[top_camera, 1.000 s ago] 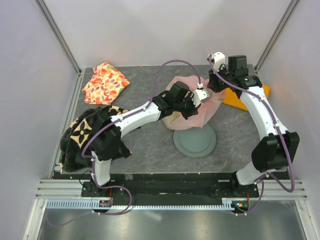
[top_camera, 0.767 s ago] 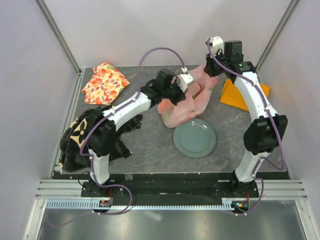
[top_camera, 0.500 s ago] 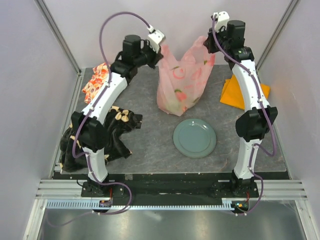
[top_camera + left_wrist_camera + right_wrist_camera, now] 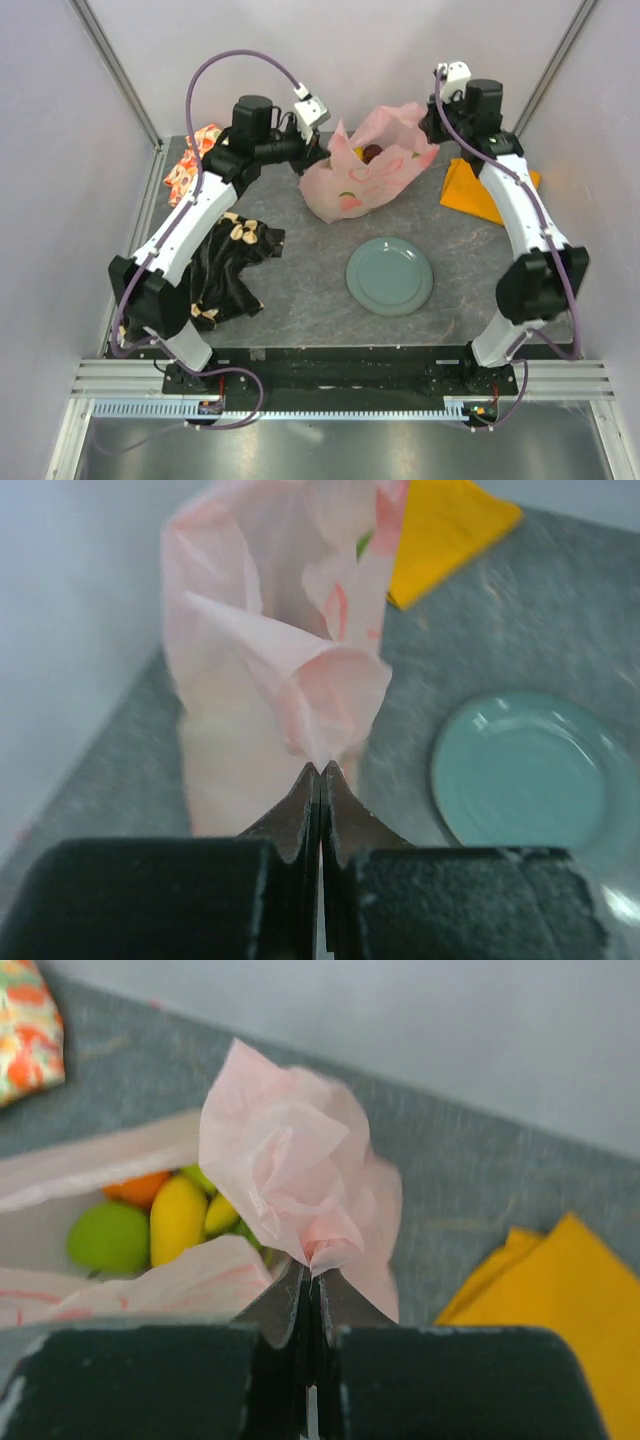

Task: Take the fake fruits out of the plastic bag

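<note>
The pink plastic bag (image 4: 362, 175) hangs stretched between both grippers over the back of the table. My left gripper (image 4: 322, 152) is shut on the bag's left edge (image 4: 285, 680), pinching a fold at its tips (image 4: 320, 768). My right gripper (image 4: 432, 133) is shut on the bunched right handle (image 4: 290, 1160). The fake fruits lie inside the bag's open mouth (image 4: 368, 153): a green one (image 4: 110, 1238), a yellow mango (image 4: 178, 1218) and an orange one (image 4: 140, 1188) show in the right wrist view.
A grey-green plate (image 4: 390, 275) sits in front of the bag. An orange cloth (image 4: 487, 190) lies at the back right, a floral fabric (image 4: 185, 165) at the back left, and a black patterned bag (image 4: 225, 265) at the left under my left arm.
Both arms lifted the bag off the table and held it high. The bag now sags tilted, with its mouth pulled open. The right gripper shut at the start.
</note>
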Robot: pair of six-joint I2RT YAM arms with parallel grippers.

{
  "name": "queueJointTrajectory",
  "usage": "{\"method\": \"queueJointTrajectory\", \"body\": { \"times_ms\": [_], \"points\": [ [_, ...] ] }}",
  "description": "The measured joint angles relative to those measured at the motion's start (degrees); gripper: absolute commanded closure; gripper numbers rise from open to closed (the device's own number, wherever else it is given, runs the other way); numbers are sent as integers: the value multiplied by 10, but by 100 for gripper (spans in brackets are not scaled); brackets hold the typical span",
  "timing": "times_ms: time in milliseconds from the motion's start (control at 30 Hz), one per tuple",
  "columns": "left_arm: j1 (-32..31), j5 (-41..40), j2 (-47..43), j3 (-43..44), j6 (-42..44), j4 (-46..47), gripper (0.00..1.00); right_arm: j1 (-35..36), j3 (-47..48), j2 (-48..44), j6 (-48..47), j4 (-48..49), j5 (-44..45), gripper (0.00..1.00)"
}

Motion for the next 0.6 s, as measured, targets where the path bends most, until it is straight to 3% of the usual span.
{"method": "queueJointTrajectory", "body": {
  "times_ms": [133, 167, 200, 233, 300, 333, 400, 600],
  "points": [
    [-1, 32, -114, -166, 0, -30, 98, 0, -185, -148, -2, -19, -6, 100],
    [-2, 39, -139, -203, 0, -35, 98, 0, -222, -180, -2, -28, -7, 96],
    [-3, 45, -156, -231, -1, -39, 98, 0, -257, -207, -2, -36, -8, 86],
    [-5, 48, -174, -261, -3, -44, 68, 0, -279, -225, -2, -46, -9, 60],
    [-7, 54, -195, -306, -8, -50, 39, 0, -317, -252, -2, -72, -9, 44],
    [-9, 56, -199, -318, -16, -56, 20, 0, -322, -255, -6, -90, -8, 36],
    [-9, 56, -200, -322, -34, -69, 14, 0, -314, -253, -16, -120, -4, 27],
    [-8, 74, -252, -290, -117, -88, 13, 0, -179, -249, -46, -172, -16, 25]
  ]
}}
